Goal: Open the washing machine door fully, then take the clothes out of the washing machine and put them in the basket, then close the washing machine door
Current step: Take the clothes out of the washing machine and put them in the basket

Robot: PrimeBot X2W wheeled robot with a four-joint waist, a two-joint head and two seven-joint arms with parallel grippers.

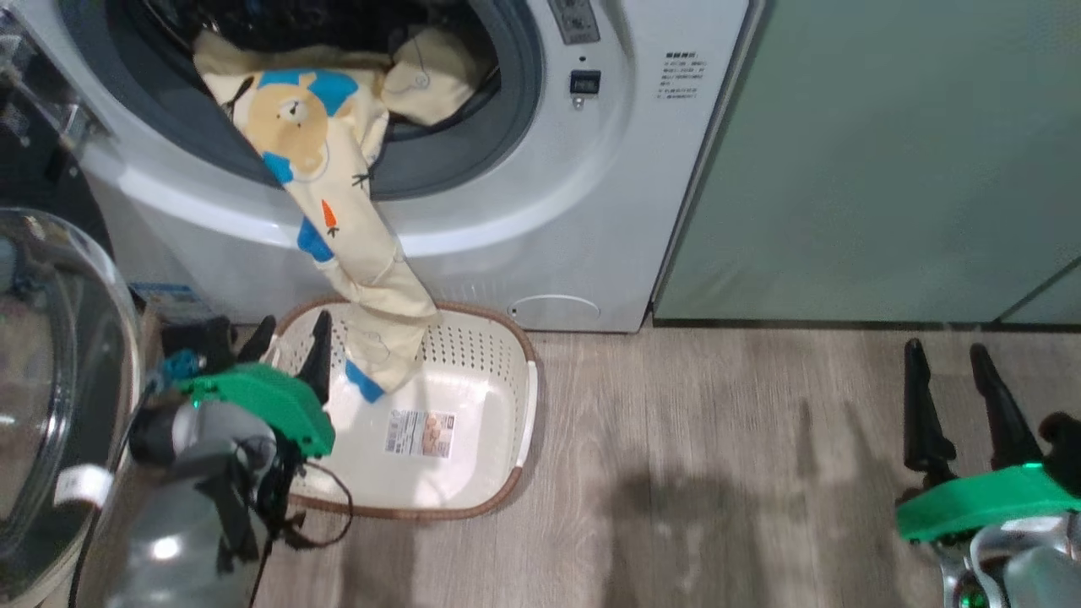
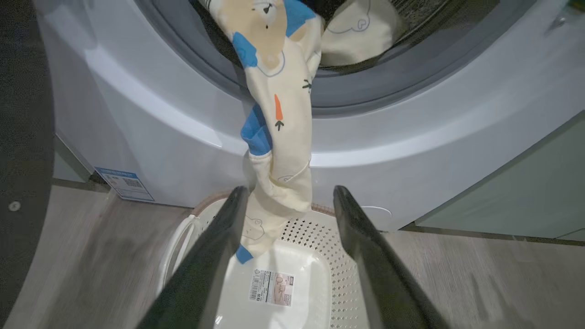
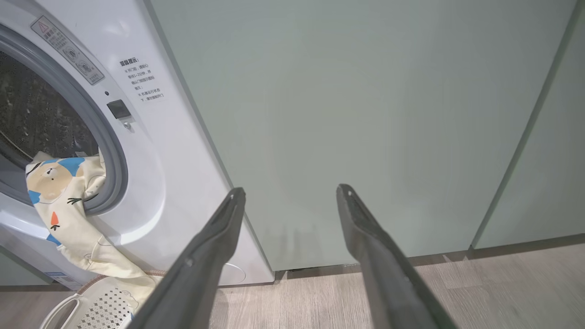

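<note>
Now my left gripper (image 1: 291,338) hangs over the left end of the basket (image 1: 494,371), and its two dark fingers stand wide apart with nothing clamped between them. The basket sits on the wooden floor (image 1: 718,473), just before the washing machine (image 1: 591,211), and a label (image 1: 420,433) lies on its bottom. The clothes (image 1: 338,169) are partly out. One long pale yellow garment, with a bear print, blue patches and a small orange carrot, hangs from the drum over the grey ring and down the white front. Its lower end with a blue cuff reaches inside the basket. This end is just beside my left gripper's inner finger; I cannot tell if they touch. Another pale yellow piece lies inside the drum, behind the first. The washing machine door (image 1: 51,380) stands open at my left side, its clear glass bowl turned toward me. My right gripper (image 1: 946,355) is also wide open and holds nothing. It hovers above the floor in front of the sage-green cabinet (image 1: 887,169), well apart from the basket.
</note>
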